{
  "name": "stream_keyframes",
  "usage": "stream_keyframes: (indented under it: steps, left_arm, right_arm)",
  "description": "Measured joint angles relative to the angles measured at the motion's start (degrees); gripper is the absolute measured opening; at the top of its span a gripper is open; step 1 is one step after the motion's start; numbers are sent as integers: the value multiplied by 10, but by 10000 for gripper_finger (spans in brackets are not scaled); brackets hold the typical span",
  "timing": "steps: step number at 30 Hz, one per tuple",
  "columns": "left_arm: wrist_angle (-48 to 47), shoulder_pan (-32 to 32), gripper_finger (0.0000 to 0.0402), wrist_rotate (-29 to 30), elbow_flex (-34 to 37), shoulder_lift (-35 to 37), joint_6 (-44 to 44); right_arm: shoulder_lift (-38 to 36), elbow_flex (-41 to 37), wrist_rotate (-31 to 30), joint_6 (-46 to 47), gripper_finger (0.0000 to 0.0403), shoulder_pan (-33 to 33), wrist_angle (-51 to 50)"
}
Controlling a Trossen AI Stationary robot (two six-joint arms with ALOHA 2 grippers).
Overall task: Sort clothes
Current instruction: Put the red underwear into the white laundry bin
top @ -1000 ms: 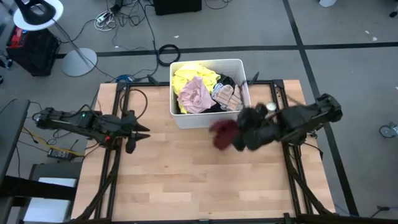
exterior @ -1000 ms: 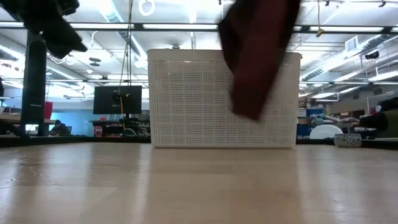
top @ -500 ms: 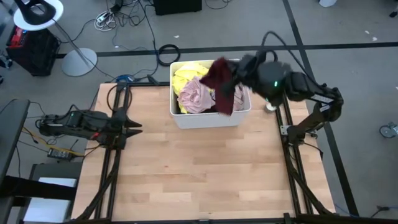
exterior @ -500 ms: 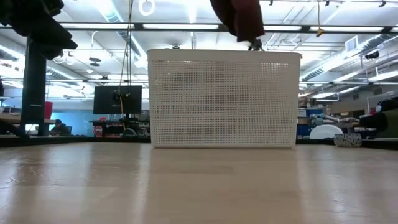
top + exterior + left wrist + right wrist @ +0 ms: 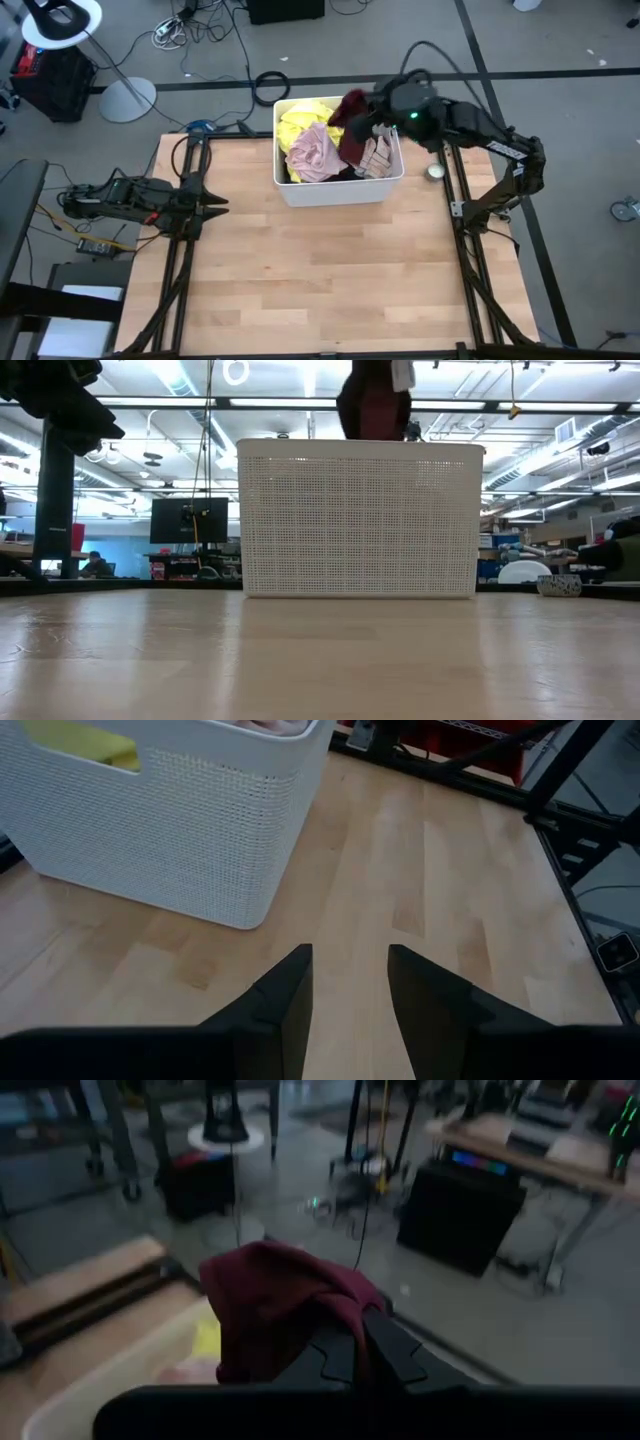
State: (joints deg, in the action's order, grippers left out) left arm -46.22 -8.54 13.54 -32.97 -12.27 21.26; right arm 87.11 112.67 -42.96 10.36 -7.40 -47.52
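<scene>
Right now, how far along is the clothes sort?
Done: nothing is laid out on the table; the yellow garment, pink garment and striped socks sit in the white bin.
In hand: the right tool is shut on the maroon garment, held above the bin.
Left: only the maroon garment. The left tool waits open at the table's left edge.
</scene>
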Motion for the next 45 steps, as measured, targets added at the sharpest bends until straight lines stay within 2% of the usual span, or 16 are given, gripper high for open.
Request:
stream_keyframes:
  steps: [7, 11, 15, 18, 22, 26, 30, 40, 45]
  left_arm:
    - [0, 0, 137, 0, 0, 0, 0]
    - [0, 0, 137, 0, 0, 0, 0]
    - [0, 0, 137, 0, 0, 0, 0]
    - [0, 0, 137, 0, 0, 0, 0]
    - [2, 0, 137, 0, 0, 0, 0]
    - [5, 0, 137, 0, 0, 0, 0]
    - [6, 0, 137, 0, 0, 0, 0]
    - [69, 0, 137, 0, -1, 0, 0]
    - [73, 0, 137, 0, -1, 0, 0]
  right_arm:
    - [0, -145, 68, 103, 0, -25, 3]
    - [1, -261, 142, 162, 0, -46, 78]
    - [1, -379, 209, 214, 0, -64, 206]
    - [1, -451, 224, 257, 0, -75, 269]
    - [-1, -507, 240, 323, 0, -84, 286]
    - [-2, -518, 257, 334, 4, -87, 292]
    - [0, -502, 258, 294, 21, -88, 293]
    - [-20, -427, 263, 217, 96, -95, 292]
    - [-48, -402, 265, 195, 130, -94, 258]
